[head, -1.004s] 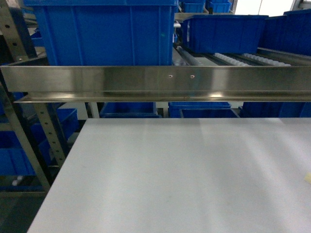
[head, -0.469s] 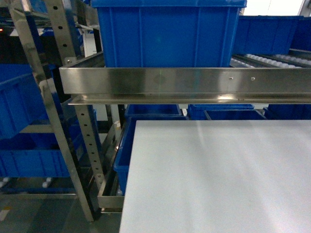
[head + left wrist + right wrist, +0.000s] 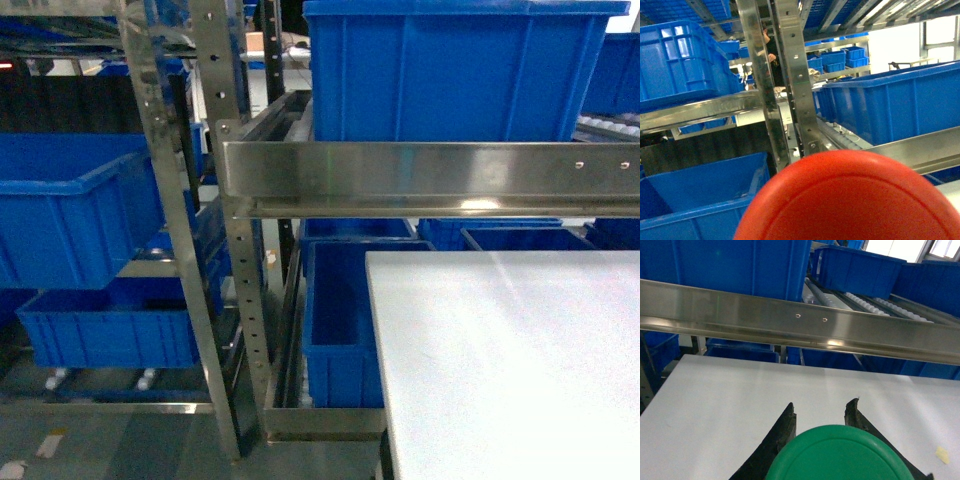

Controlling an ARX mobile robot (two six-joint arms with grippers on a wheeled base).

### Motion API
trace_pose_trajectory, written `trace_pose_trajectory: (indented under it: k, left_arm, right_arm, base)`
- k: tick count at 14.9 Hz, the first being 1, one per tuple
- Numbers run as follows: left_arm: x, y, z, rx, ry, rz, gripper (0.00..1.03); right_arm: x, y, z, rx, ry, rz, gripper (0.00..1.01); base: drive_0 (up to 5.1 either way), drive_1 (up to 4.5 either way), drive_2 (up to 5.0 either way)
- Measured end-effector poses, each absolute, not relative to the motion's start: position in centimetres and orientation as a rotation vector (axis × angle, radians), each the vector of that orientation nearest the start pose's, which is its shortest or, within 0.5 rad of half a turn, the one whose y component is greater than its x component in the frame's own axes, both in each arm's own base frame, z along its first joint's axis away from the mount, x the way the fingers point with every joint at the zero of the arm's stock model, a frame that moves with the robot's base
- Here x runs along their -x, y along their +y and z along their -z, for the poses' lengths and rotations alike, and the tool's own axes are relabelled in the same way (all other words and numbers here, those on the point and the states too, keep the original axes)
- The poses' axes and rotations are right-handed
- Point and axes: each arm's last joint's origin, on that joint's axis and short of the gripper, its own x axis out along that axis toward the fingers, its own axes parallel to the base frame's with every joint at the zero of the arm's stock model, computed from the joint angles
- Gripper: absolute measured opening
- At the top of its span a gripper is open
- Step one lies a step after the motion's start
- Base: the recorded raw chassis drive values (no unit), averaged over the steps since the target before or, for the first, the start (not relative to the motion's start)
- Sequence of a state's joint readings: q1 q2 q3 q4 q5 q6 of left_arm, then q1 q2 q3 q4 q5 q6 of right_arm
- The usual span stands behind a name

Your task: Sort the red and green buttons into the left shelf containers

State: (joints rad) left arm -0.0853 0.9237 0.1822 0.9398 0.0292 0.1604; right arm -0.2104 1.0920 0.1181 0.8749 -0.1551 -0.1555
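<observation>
The red button's (image 3: 850,200) wide cap fills the bottom of the left wrist view and hides my left gripper's fingers; it hangs in the air before the shelf uprights. Below and to its left stands an open blue container (image 3: 695,200). In the right wrist view the green button (image 3: 840,455) sits between the two black fingers (image 3: 785,435) of my right gripper (image 3: 822,406), above the white table (image 3: 730,400). The head view shows left shelf containers (image 3: 70,215) stacked on the left rack. Neither gripper shows there.
A steel rail (image 3: 430,175) runs across above the table's (image 3: 510,370) far edge, with a large blue bin (image 3: 460,70) on top. Perforated steel uprights (image 3: 235,250) stand left of the table. Another blue bin (image 3: 335,330) sits low beside it. A tape scrap (image 3: 942,454) lies on the table.
The head view has swung left: table, rail and big bin slid rightward in the frame, and the left rack with its blue containers has come into sight.
</observation>
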Motion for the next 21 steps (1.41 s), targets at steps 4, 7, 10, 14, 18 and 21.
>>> trace_pose_trajectory:
  k: [4, 7, 10, 14, 18, 21]
  left_arm:
    - [-17.62, -1.59, -21.16, -0.154, -0.203, 0.098, 0.25]
    - [-17.61, -1.59, -21.18, -0.154, -0.205, 0.098, 0.25]
    - [-17.60, -1.59, -21.20, -0.154, -0.207, 0.098, 0.25]
    - [-17.61, -1.59, -21.18, -0.154, -0.205, 0.098, 0.25]
    - [-17.61, -1.59, -21.17, -0.154, -0.204, 0.099, 0.25]
    - [-17.61, -1.59, -21.19, -0.154, -0.206, 0.098, 0.25]
  right_arm:
    - [-17.86, -3.35, -15.96, 0.138, 0.100, 0.047, 0.26]
    - [-17.86, -3.35, -15.92, 0.137, 0.103, 0.047, 0.26]
    - [-17.85, -3.35, -15.99, 0.138, 0.097, 0.048, 0.26]
    - [-17.86, -3.35, -15.88, 0.136, 0.106, 0.047, 0.26]
    - [-17.85, -3.35, -15.94, 0.137, 0.101, 0.047, 0.26]
    - [-17.85, -3.35, -15.94, 0.137, 0.101, 0.047, 0.26]
  base:
    - [-5.0, 2.47, 2.5]
    - [-5.0, 2.44, 2.4]
    - [-5.0, 2.46, 2.5]
    - [-4.9, 2.48, 2.5]
    - [-5.0, 2.40, 2.4]
    - [-5.0, 2.37, 2.4]
